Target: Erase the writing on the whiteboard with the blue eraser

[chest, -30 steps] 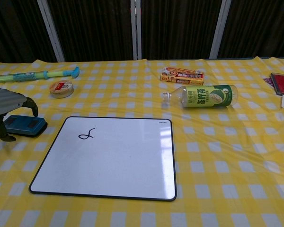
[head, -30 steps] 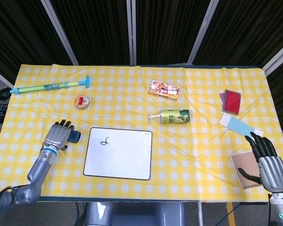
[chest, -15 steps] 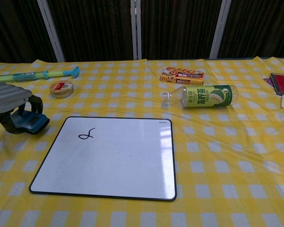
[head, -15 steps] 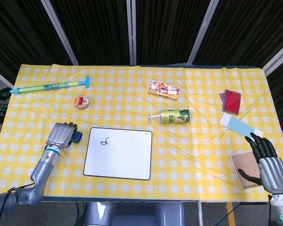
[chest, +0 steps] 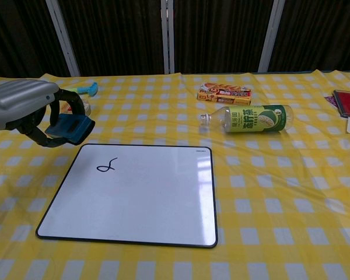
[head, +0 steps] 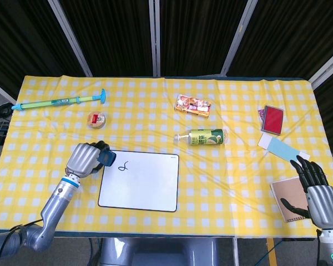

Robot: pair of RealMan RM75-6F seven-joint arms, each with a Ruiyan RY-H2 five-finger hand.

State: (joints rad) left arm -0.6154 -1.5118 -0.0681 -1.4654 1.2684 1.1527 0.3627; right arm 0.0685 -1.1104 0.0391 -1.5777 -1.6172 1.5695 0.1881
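The whiteboard (head: 139, 180) (chest: 134, 192) lies flat near the table's front edge, with a small black scribble (head: 122, 166) (chest: 106, 167) near its top left corner. My left hand (head: 84, 159) (chest: 24, 105) grips the blue eraser (head: 106, 158) (chest: 70, 128) and holds it in the air just left of the board's top left corner. At the front right my right hand (head: 313, 187) hovers open with its fingers spread, beside a brown notebook (head: 286, 200).
A green bottle (head: 203, 137) (chest: 254, 118) lies behind the board, with a snack box (head: 193, 105) (chest: 224, 93) farther back. A tape roll (head: 96, 119) and a long blue-green toy (head: 58, 101) sit at the back left. A red card box (head: 273, 119) and a blue card (head: 280, 148) lie right.
My left hand closed around the blue eraser, lifted it off the table and carried it right, up to the board's top left corner. The right hand stayed still.
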